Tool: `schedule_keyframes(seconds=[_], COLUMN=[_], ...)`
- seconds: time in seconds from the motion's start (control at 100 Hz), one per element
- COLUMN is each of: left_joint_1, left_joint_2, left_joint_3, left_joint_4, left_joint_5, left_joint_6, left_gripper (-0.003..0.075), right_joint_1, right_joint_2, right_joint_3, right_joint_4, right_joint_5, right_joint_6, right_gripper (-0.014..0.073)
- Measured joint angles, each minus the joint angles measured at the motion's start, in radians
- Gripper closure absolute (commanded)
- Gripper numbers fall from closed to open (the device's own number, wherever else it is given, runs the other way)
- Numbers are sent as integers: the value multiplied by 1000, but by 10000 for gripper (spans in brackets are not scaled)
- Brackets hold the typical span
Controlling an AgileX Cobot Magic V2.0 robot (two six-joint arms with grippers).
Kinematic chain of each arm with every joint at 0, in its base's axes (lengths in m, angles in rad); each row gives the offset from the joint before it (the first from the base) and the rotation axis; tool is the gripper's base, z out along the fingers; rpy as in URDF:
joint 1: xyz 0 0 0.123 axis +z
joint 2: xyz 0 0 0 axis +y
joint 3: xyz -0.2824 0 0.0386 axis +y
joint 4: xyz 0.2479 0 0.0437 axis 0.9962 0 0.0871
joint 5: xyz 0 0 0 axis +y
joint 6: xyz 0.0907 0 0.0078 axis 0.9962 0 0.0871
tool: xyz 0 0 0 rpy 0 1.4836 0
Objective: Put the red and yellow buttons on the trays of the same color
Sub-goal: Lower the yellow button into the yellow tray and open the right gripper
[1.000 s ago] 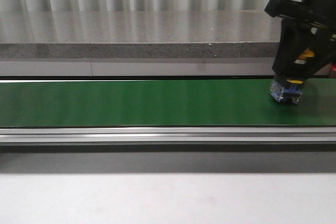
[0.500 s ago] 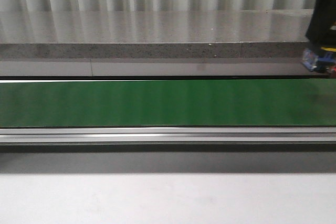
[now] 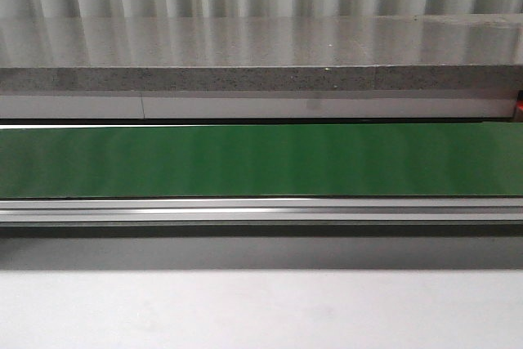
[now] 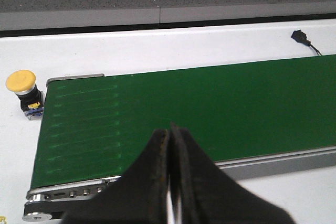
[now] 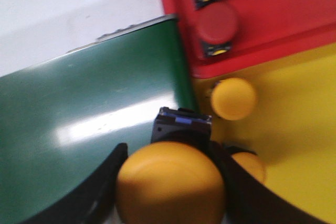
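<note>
My right gripper [image 5: 171, 156] is shut on a yellow button [image 5: 170, 184], held above the green belt's [image 5: 89, 114] end, at the edge of the yellow tray [image 5: 294, 129]. A yellow button [image 5: 233, 98] lies on that tray, and another [image 5: 251, 166] peeks out behind my finger. The red tray [image 5: 304, 9] beside it carries red buttons [image 5: 217, 22]. My left gripper [image 4: 170, 129] is shut and empty over the belt's [image 4: 184, 108] near edge. One more yellow button [image 4: 21, 83] stands on the white table by the belt's end. Neither gripper shows in the front view.
The green belt [image 3: 261, 159] runs across the front view with a metal rail [image 3: 261, 210] along its near side and a grey stone ledge [image 3: 245, 79] behind. A small black connector with a wire [image 4: 300, 35] lies on the white table beyond the belt.
The right gripper, holding the yellow button, rose from the belt's right end and moved right, out of the front view. The belt there now shows bare.
</note>
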Motion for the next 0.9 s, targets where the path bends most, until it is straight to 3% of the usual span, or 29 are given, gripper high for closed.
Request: schedule_keyframes(seconds=[0.17,0.27,0.9], left_joint_1=[0,0,0], left_joint_2=[0,0,0], left_joint_3=[0,0,0], left_joint_4=[0,0,0], left_joint_5=[0,0,0], left_joint_6=[0,0,0], left_gripper=[740,740,740], right_joint_1=[-180,-234,-243], right_joint_2=[16,52,380], right_joint_3=[0,8,28], right_joint_4=[-1,-8,62], right_joint_5=[-13,-50,-203], right_joint_6=[20,29,36], right_gripper=[377,377,377])
